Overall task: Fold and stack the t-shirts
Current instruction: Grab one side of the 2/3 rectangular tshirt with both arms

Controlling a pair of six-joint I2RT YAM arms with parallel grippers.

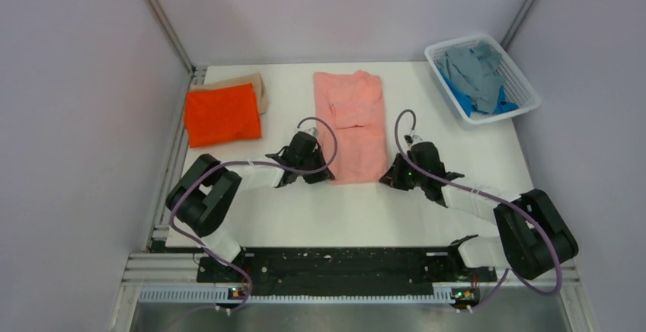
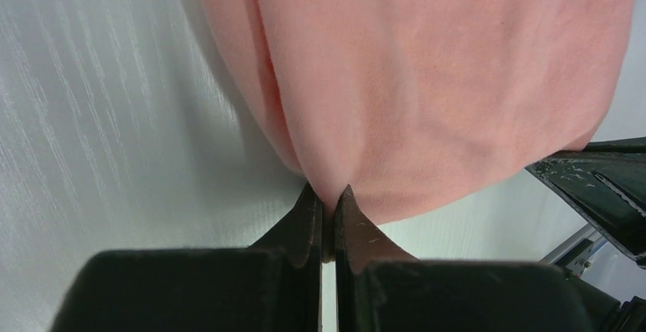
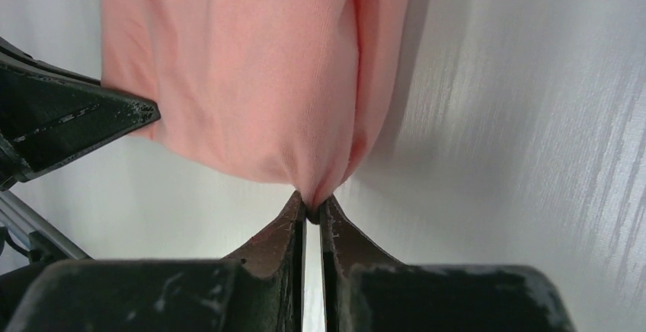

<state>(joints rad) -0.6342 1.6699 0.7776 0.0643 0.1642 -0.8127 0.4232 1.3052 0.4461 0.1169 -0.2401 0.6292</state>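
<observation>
The salmon pink t-shirt [image 1: 354, 122] lies as a long folded strip in the middle of the table. My left gripper [image 1: 329, 172] is shut on its near left corner, as the left wrist view [image 2: 329, 195] shows. My right gripper [image 1: 383, 178] is shut on its near right corner, seen in the right wrist view [image 3: 311, 204]. The pink cloth [image 2: 442, 81] fills only the upper part of both wrist views [image 3: 244, 73]. A folded bright orange t-shirt [image 1: 222, 113] lies at the back left on a tan t-shirt [image 1: 251, 83]. Grey [image 1: 471, 69] and blue [image 1: 463, 100] t-shirts lie crumpled in the basket.
The white mesh basket [image 1: 526, 88] stands at the back right corner. The white table [image 1: 358, 210] has metal rails along its left side and near edge. The right gripper's finger [image 2: 602, 187] shows in the left wrist view, and the left gripper's finger [image 3: 61, 119] in the right wrist view.
</observation>
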